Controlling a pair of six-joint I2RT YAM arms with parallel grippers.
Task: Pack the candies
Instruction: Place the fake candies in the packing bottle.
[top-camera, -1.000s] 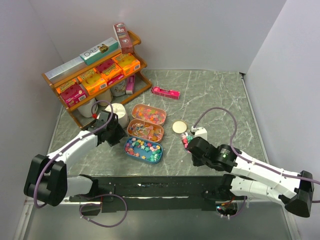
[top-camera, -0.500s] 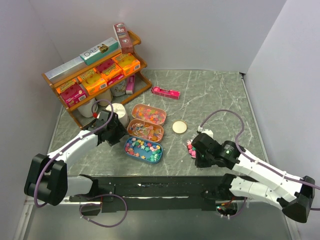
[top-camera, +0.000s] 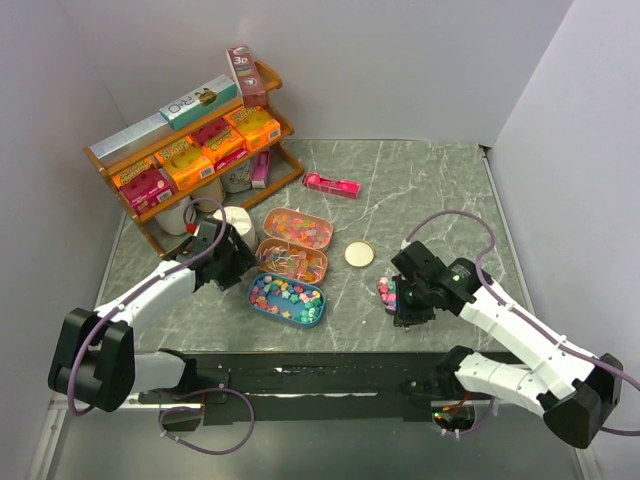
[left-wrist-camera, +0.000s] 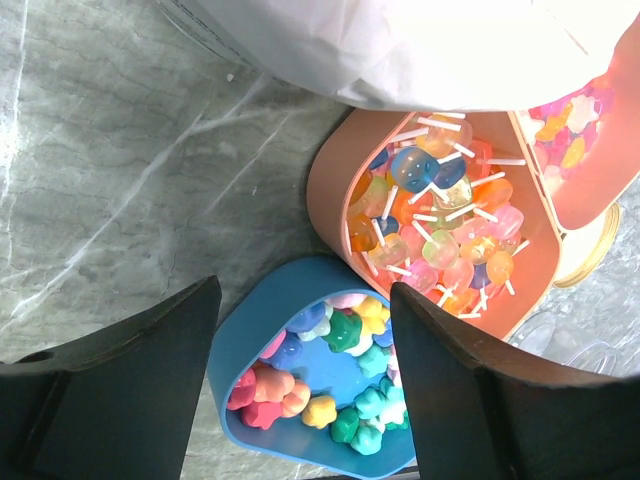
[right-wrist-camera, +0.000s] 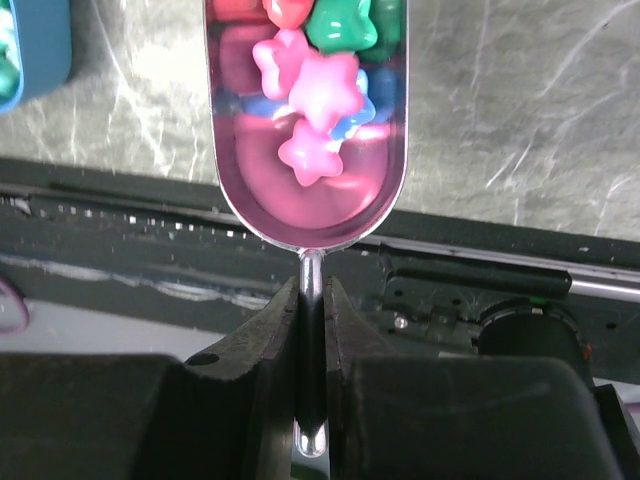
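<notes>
Bright star-shaped candies (left-wrist-camera: 345, 385) fill a blue tray (left-wrist-camera: 240, 335) that lies on the marble table (top-camera: 440, 190). My left gripper (left-wrist-camera: 305, 300) is open, one finger on each side of the tray's near end; in the top view this gripper (top-camera: 240, 268) sits at the left end of the blue tray (top-camera: 318, 318). My right gripper (right-wrist-camera: 312, 290) is shut on the thin handle of a metal scoop (right-wrist-camera: 305, 200). The scoop holds pink, green, red and blue candies (right-wrist-camera: 320, 90). It hovers level over the table, right of the trays, where the scoop (top-camera: 386, 293) sticks out from the right gripper (top-camera: 405, 300).
An orange tray of lollipops (top-camera: 290, 262) and another orange tray of candies (top-camera: 297, 229) lie behind the blue one. A round gold lid (top-camera: 359, 254), a white cup (top-camera: 235, 222), a pink box (top-camera: 332, 185) and a wooden shelf of boxes (top-camera: 190, 150) stand around.
My right arm has shifted slightly to the right and turned, keeping the filled scoop near the gold lid. The left arm stays at the blue tray.
</notes>
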